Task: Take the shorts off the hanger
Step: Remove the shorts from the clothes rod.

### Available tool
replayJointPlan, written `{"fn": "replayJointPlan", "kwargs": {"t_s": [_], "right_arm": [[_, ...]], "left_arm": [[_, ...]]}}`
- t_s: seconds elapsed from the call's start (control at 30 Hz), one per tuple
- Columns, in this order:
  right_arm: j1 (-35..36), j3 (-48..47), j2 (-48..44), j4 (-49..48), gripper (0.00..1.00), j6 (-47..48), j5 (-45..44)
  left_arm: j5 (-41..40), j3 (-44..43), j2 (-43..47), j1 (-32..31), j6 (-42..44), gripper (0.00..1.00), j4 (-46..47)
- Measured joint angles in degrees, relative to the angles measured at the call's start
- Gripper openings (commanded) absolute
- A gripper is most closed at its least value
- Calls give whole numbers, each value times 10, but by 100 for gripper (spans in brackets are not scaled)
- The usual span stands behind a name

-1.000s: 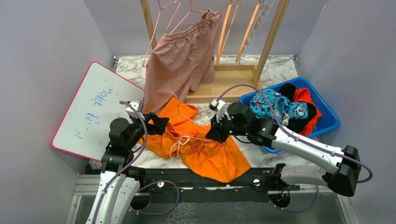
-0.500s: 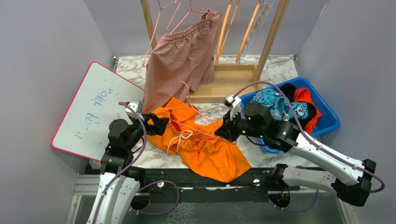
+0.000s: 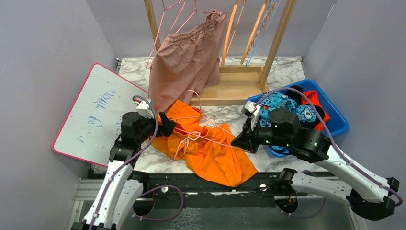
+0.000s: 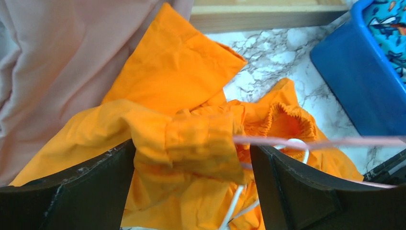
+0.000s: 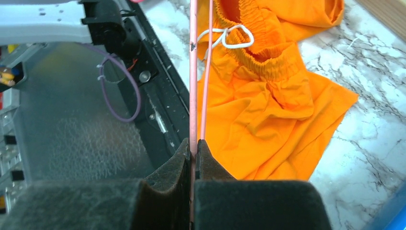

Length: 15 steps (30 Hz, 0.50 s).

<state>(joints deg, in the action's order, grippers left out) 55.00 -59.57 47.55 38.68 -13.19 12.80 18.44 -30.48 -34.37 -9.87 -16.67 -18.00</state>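
Note:
Bright orange shorts (image 3: 210,153) lie crumpled on the marble table, with a pink wire hanger (image 3: 210,127) still running through the waistband. My right gripper (image 3: 238,142) is shut on the hanger's wire (image 5: 193,72), to the right of the shorts (image 5: 268,105). At their left end my left gripper (image 3: 168,127) stands open, and a bunched fold of the orange waistband (image 4: 201,143) sits between its jaws. The hanger wire (image 4: 325,142) passes just above the right finger. Dusty pink shorts (image 3: 184,67) hang from another pink hanger (image 3: 174,9) on the rack.
A wooden rack (image 3: 230,84) stands at the back with orange and blue hangers (image 3: 232,28) on it. A blue bin (image 3: 335,122) at the right holds printed blue, dark and red shorts. A whiteboard (image 3: 95,112) leans at the left.
My right gripper has drawn the pink hanger to the right and nearer, stretching it out of the orange shorts. The left arm has moved down and its jaws have widened.

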Motion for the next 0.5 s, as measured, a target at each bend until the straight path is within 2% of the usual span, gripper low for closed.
{"fn": "replayJointPlan", "kwargs": {"t_s": [0.17,0.27,0.33,0.5], "right_arm": [[0,-5,-37,28,1,12,13],[0,-21,-52,57,1,12,-15],[0,-33,-54,75,1,10,-41],[1,-47,-40,90,1,-3,-79]], "left_arm": [[5,1,-35,0,-3,75,0],[7,1,-30,0,-5,73,5],[6,1,-23,0,-6,75,8],[-3,1,2,0,-5,86,10]]}}
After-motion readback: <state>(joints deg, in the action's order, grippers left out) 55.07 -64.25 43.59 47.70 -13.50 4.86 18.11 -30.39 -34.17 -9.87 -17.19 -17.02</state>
